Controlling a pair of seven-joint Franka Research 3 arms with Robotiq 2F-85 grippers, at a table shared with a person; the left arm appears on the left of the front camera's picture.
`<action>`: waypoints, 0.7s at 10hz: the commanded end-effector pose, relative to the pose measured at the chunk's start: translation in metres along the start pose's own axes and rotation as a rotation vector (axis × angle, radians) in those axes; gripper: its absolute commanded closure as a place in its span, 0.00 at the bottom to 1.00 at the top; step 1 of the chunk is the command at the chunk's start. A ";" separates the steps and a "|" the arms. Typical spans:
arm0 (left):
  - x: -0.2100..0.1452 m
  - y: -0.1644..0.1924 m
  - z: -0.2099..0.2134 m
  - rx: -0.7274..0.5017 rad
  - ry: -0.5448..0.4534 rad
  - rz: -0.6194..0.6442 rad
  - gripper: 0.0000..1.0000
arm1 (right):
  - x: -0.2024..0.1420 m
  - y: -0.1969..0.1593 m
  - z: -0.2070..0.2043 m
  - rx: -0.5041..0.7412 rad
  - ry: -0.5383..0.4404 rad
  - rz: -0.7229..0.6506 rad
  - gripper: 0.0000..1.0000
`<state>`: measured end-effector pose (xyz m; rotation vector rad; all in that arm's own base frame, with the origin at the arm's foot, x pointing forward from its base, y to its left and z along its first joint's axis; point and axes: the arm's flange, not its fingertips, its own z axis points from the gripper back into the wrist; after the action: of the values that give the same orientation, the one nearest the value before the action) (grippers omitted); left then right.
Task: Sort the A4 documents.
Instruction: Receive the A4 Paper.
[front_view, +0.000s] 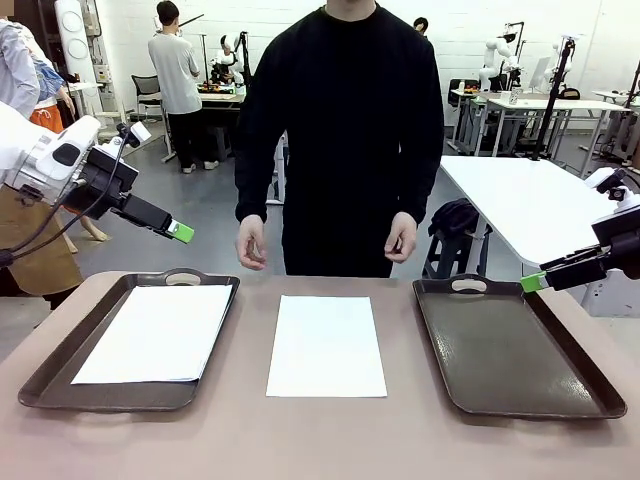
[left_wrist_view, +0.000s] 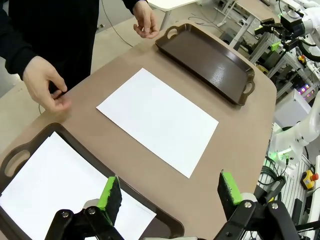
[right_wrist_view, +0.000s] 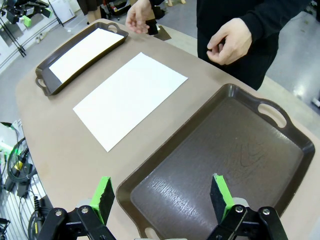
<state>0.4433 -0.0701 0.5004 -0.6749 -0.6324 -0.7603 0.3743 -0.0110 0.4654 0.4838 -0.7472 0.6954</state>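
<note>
One thin white A4 paper sheet (front_view: 326, 345) is lying mid-table between the dark brown trays, another (front_view: 155, 332) already trayed; both tools (left_wrist_view: 167, 192) (right_wrist_view: 161, 195) are being held wide open, so grabbing it is probably next

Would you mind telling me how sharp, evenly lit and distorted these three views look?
Front view: even indoor light, sharp, with a soft sheen on the empty right tray and no hard shadows. Left wrist view: wide-angle bending of the table edge; the middle sheet is bright white but not blown out. Right wrist view: similar bending, with faint glare on the tray floor.
</note>
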 end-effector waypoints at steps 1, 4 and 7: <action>-0.001 0.001 0.000 -0.005 -0.004 -0.005 0.00 | 0.000 -0.004 -0.005 0.019 -0.026 0.009 0.00; -0.001 0.001 0.000 -0.005 -0.004 -0.005 0.00 | 0.000 -0.004 -0.005 0.019 -0.026 0.009 0.00; -0.001 0.001 0.000 -0.005 -0.004 -0.005 0.00 | 0.000 -0.004 -0.005 0.019 -0.026 0.009 0.00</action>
<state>0.4433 -0.0699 0.5004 -0.6732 -0.6323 -0.7600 0.3743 -0.0110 0.4654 0.4839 -0.7472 0.6954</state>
